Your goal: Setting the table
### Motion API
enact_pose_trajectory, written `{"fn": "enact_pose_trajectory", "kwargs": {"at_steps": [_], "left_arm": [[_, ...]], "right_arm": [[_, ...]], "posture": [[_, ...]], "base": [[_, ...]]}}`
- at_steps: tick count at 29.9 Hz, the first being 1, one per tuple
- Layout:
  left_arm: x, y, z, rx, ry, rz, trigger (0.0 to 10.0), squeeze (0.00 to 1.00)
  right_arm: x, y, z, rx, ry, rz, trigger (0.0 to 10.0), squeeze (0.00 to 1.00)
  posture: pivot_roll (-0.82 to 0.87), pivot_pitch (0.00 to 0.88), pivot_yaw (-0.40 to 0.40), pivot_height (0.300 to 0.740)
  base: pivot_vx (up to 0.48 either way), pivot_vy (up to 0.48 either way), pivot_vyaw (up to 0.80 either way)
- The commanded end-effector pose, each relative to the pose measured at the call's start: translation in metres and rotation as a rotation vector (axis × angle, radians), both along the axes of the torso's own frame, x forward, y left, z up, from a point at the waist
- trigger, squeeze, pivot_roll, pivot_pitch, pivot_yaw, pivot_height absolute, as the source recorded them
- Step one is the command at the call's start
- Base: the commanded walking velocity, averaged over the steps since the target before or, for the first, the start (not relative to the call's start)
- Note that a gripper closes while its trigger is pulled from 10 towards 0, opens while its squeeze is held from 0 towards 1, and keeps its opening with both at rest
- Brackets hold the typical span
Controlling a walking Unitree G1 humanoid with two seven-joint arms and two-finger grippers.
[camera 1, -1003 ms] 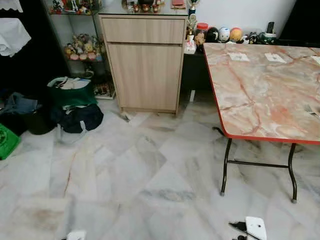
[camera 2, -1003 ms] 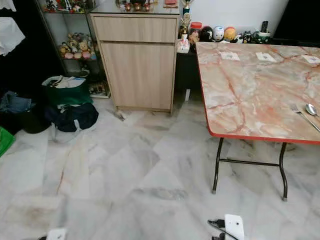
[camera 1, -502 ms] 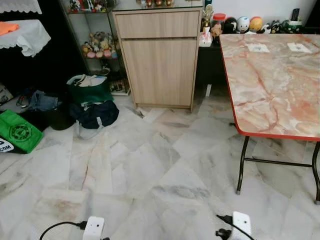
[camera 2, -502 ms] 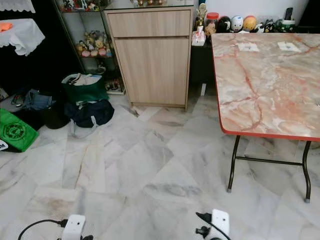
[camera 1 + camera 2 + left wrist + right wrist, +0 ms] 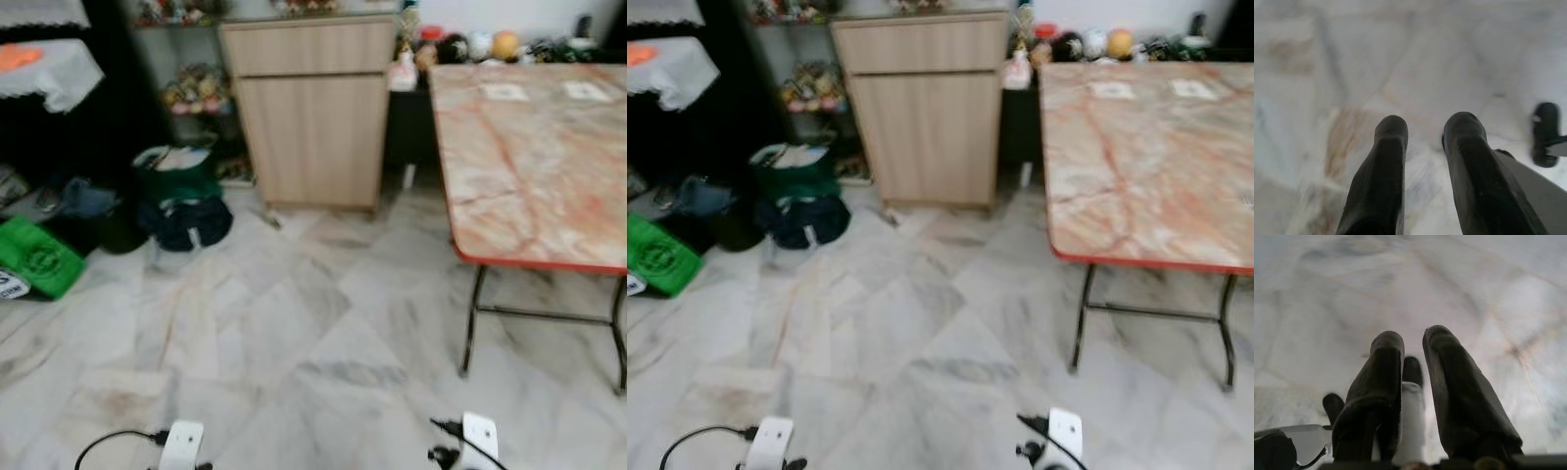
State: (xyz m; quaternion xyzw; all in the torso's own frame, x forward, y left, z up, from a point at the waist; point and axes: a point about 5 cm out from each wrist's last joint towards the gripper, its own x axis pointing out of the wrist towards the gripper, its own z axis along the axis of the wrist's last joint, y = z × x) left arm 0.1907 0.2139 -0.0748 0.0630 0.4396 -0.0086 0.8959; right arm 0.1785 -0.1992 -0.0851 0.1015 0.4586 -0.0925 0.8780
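The dining table (image 5: pixel 529 157) has a pink marble-pattern top with a red rim and dark metal legs, and it stands at the right. Two small white squares (image 5: pixel 505 91) lie near its far edge. Both arms hang low over the marble floor. My left gripper (image 5: pixel 1424 129) is open, with bare floor showing between its fingers. My right gripper (image 5: pixel 1413 340) is open too, its fingers a little apart and holding nothing. The white wrist blocks (image 5: pixel 182 446) with cables show at the bottom of the eye views. The picture is blurred.
A light wooden cabinet (image 5: pixel 313 127) stands straight ahead against the wall. Green and dark bags (image 5: pixel 181 201) and a flat green bag (image 5: pixel 34 257) lie on the floor at left. A row of figurines (image 5: pixel 470 46) sits behind the table.
The camera has swung left over the last second, so the table sits further right and the green bag has come into view. The picture has become blurred. Both grippers stay open.
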Motion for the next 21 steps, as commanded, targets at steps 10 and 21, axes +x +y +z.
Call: {"fn": "enact_pose_trajectory", "kwargs": {"at_steps": [10,21], "left_arm": [[-0.002,0.001,-0.001,-0.009,0.003,0.017,10.0,0.0],[-0.002,0.001,-0.001,-0.014,0.004,0.025,10.0,0.0]], "right_arm": [[0.003,0.013,0.0,0.02,-0.011,0.001,10.0,0.0],[0.004,0.023,-0.001,0.027,-0.02,0.008,10.0,0.0]], "posture": [[-0.03,0.075,0.046,0.74],[-0.03,0.074,0.046,0.74]], "base": [[0.0,-0.331,0.0],[0.0,-0.329,0.0]]}}
